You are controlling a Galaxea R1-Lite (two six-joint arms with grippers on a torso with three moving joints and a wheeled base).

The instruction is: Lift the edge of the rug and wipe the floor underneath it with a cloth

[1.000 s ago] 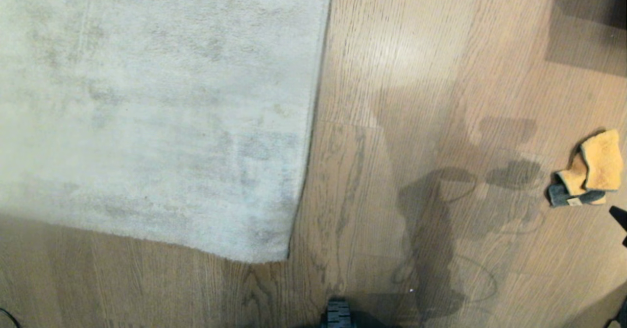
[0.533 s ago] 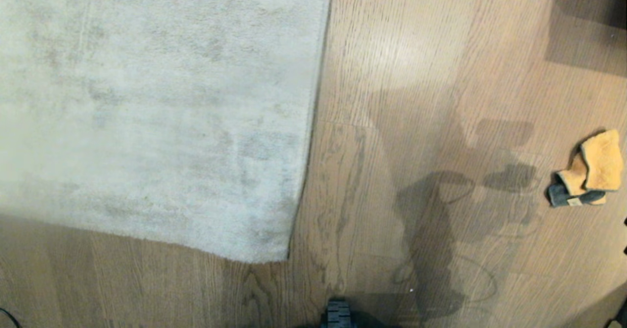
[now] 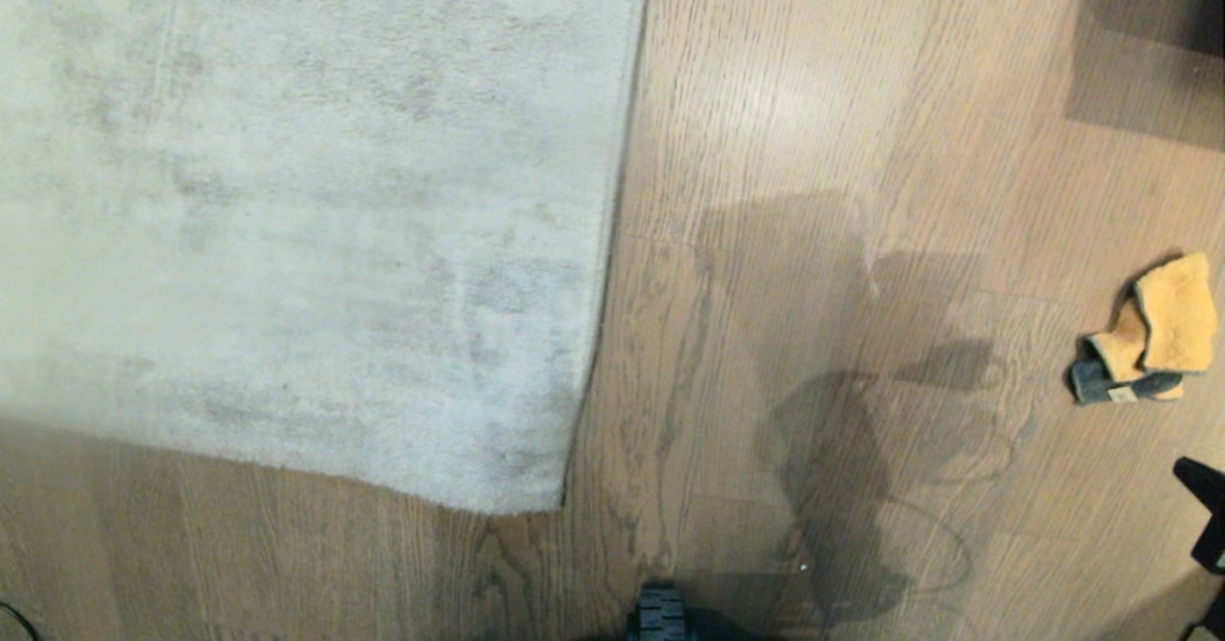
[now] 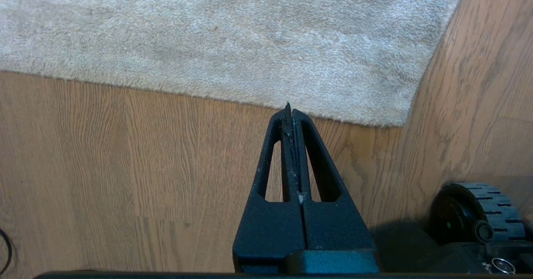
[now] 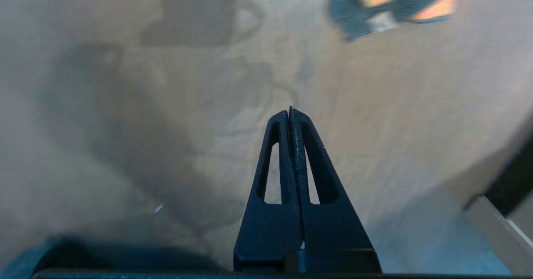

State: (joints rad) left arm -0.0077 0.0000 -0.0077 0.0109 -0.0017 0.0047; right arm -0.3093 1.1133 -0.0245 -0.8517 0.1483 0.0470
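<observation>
The pale grey rug [image 3: 287,201] lies flat on the left, and its rug edge [image 3: 598,316] runs down to a corner [image 3: 560,505]. Brown wooden floor [image 3: 766,143] fills the rest. The orange-tan cloth [image 3: 1148,330] with its grey part lies crumpled on the floor at the far right, also seen as the cloth [image 5: 391,4] ahead of my right gripper [image 5: 290,110]. That gripper is shut and empty, hovering over bare floor short of the cloth. My left gripper [image 4: 290,107] is shut and empty, parked over the floor just before the rug's near edge [image 4: 250,100].
A black part of my right arm [image 3: 1201,512] pokes in at the right border. The base wheel [image 4: 479,212] sits near the rug corner. A dark object [image 3: 1158,0] stands at the far right, and a pale-edged one [image 5: 495,225] beside my right gripper.
The right arm's black part has slid lower along the right border, and its shadow on the floor has shifted left. Rug and cloth have not moved.
</observation>
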